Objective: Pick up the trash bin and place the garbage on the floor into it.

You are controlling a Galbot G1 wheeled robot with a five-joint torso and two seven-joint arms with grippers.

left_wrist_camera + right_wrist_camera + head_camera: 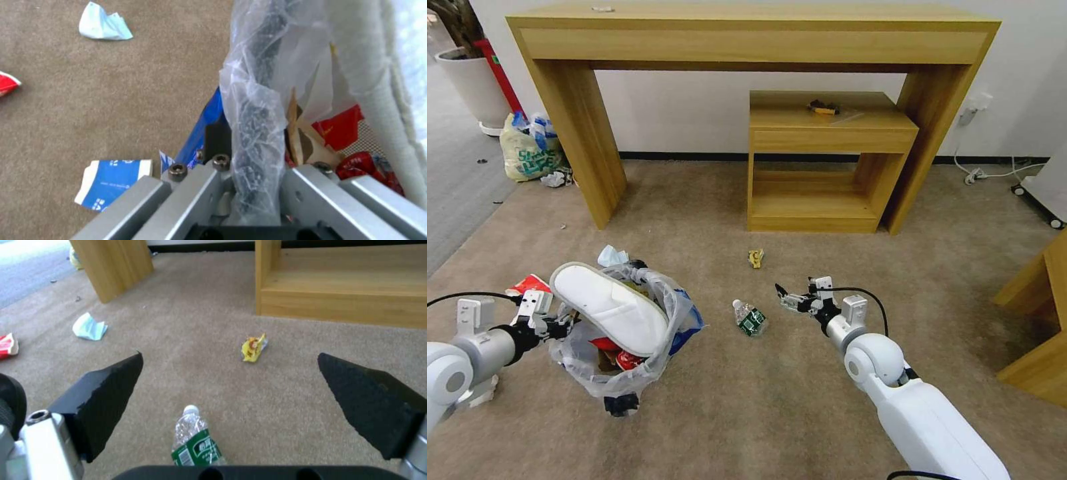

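Note:
My left gripper (558, 327) is shut on the left rim of the trash bin (627, 363), a black bin lined with a clear crinkly bag. In the left wrist view the gripper (253, 156) clamps the bag-covered rim (260, 110). A white slipper (610, 307) lies across the bin's mouth, over red wrappers (340, 128) and cardboard (307, 140). My right gripper (784, 298) hangs open just right of a plastic bottle (750, 319), which lies on the carpet below its fingers (106, 396). Other garbage on the floor: a yellow wrapper (253, 348), a tissue (610, 255), a red carton (528, 285) and a blue carton (111, 183).
A tall wooden desk (580, 127) and a low wooden shelf unit (827, 160) stand against the far wall. A yellowish green-printed shopping bag (527, 150) and a white planter (474, 80) sit at the far left. A cable (994, 175) and more wooden furniture (1040, 320) are at the right.

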